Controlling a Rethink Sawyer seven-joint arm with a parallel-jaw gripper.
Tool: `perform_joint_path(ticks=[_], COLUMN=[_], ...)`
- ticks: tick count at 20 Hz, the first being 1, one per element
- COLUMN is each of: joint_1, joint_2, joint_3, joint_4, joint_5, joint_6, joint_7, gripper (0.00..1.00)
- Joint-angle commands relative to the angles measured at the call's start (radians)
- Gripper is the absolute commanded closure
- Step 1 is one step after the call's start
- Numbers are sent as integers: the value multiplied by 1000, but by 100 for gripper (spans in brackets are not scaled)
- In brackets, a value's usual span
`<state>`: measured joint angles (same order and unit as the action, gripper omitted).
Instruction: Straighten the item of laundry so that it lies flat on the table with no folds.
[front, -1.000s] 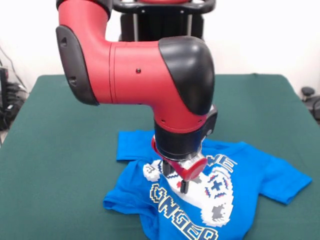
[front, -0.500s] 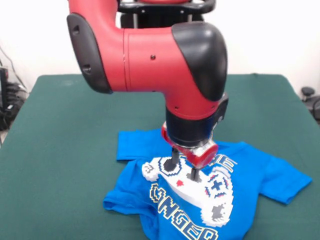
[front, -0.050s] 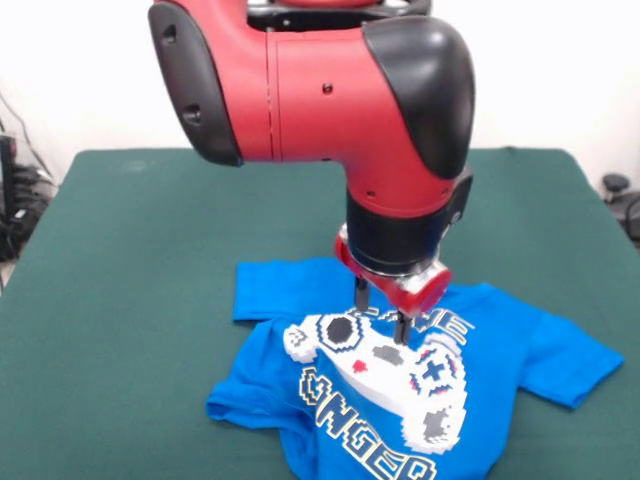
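1. We are in the middle of the job. The blue shirt (front, -0.050s: 500, 370) lies on the green desk (front, -0.050s: 130, 260), close to the front edge and a bit to the right side of the picture. It is not flat yet.

2. The side of the shirt on the left of the picture is bunched up. One sleeve (front, -0.050s: 265, 288) looks folded back behind the body, and the bottom corner (front, -0.050s: 235, 405) near the front is puckered. The other sleeve (front, -0.050s: 580, 365) is spread out well.

3. We think this step is about finding a good place to grab the cloth, so the folded part can be pulled out.

4. The hand (front, -0.050s: 380, 312) hangs from the big red arm (front, -0.050s: 300, 90), right over the top of the game picture (front, -0.050s: 385, 375) on the shirt's chest, near the white letters.

5. Its two dark fingers (front, -0.050s: 359, 295) point down and are spread apart with a gap between them. Nothing is held in them.

6. The tips are very near the cloth. We cannot tell if they touch it or float just above.

7. Next, we guess the hand has to pinch some cloth, lift it a little, and pull toward the bunched side so the sleeve comes free.

8. The pull should be gentle. A hard tug could drag the whole shirt along the desk and make new folds.
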<state>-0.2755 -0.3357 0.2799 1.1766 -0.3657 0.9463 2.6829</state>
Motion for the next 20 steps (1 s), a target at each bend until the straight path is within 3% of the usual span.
perform_joint_path(ticks=[1, 13, 20], joint_1=[34, -28, -5], joint_2=[12, 71, 193], joint_3=[116, 163, 113], joint_4=[171, 262, 163], joint_5=[17, -59, -188], joint_6=[70, -47, -149], joint_7=[-244, -334, -304], gripper=[0, 0, 0])
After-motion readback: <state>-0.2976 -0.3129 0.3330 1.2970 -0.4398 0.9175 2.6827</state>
